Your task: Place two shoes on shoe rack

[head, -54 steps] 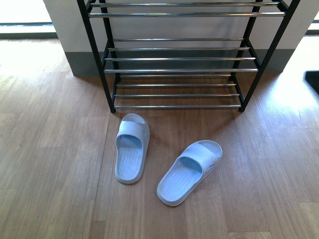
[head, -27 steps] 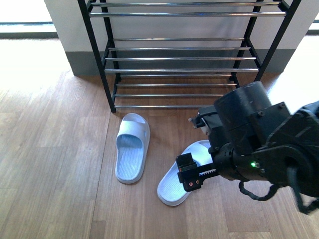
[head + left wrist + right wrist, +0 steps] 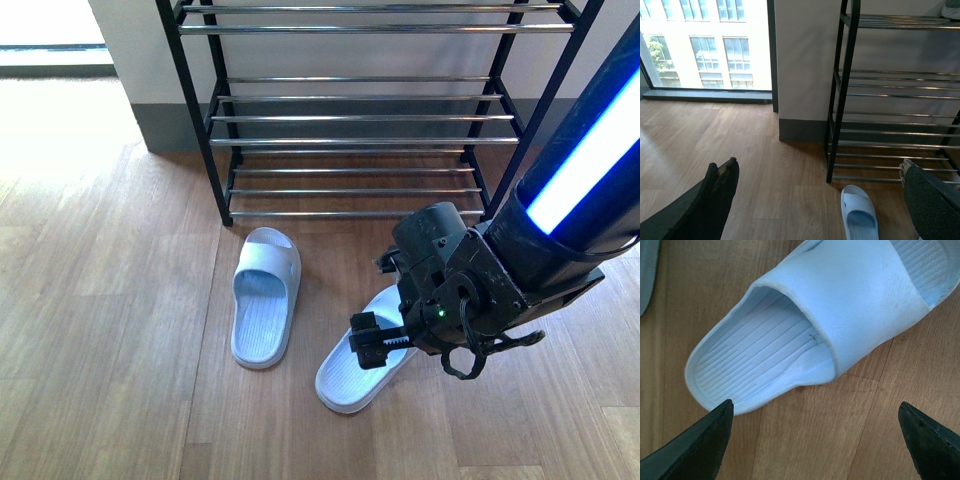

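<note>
**In front of the rack: both slides on the floor, none shelved**

In every shelf I can see, the black-framed shoe rack (image 3: 350,118) of chrome rods carries no slide, so I judge the task barely begun, with both placements left. One pale blue plastic slide (image 3: 265,300) lies just before the rack's left foot, toe toward it. The second slide (image 3: 345,372) lies further out from the rack's right half, angled. My right gripper (image 3: 815,440) hangs low over that second slide's strap, jaws spread wide and gripping nothing. My left gripper (image 3: 825,205) hovers well back from the rack, jaws apart and empty.
</note>
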Tool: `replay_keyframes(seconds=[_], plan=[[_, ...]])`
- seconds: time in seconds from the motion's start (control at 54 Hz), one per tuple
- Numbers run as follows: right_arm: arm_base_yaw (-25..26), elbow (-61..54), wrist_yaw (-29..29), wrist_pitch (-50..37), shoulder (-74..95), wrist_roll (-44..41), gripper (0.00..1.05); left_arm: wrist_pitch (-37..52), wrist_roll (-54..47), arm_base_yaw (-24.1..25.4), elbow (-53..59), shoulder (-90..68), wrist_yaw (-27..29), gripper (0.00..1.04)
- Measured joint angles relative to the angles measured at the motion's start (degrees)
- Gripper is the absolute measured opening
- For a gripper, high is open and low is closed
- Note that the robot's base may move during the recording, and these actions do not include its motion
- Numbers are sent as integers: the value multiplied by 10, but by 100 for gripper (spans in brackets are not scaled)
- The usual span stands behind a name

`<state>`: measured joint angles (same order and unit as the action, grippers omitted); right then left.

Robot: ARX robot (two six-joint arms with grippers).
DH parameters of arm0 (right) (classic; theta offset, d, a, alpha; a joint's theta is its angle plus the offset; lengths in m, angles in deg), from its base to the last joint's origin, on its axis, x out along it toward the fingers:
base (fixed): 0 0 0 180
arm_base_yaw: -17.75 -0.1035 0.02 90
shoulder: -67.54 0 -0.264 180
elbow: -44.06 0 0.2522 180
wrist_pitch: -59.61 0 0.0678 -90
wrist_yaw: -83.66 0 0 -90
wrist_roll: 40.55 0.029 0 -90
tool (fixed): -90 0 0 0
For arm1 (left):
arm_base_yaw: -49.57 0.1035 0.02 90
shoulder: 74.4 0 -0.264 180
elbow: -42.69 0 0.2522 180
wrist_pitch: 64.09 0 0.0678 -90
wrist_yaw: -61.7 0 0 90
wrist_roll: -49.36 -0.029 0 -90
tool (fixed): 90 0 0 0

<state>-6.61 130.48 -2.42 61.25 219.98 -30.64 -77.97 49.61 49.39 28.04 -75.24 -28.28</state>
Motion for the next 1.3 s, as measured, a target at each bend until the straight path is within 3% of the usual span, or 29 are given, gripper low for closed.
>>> replay_keyframes(seconds=[0.426, 0.574, 0.982, 1.093, 1.297], plan=[[27, 89, 13, -5, 93, 17, 96, 0, 0, 0, 0, 0, 0, 95], [35, 98, 8, -18, 108, 29, 67, 0, 0, 0, 0, 0, 0, 95], [49, 81, -5, -57, 111, 29, 12, 0, 0, 0, 0, 0, 0, 95], [57, 57, -5, -83, 103, 29, 1, 0, 0, 0, 0, 0, 0, 95], [88, -25, 2, -153, 45, 15, 2, 0, 0, 0, 0, 0, 0, 95]])
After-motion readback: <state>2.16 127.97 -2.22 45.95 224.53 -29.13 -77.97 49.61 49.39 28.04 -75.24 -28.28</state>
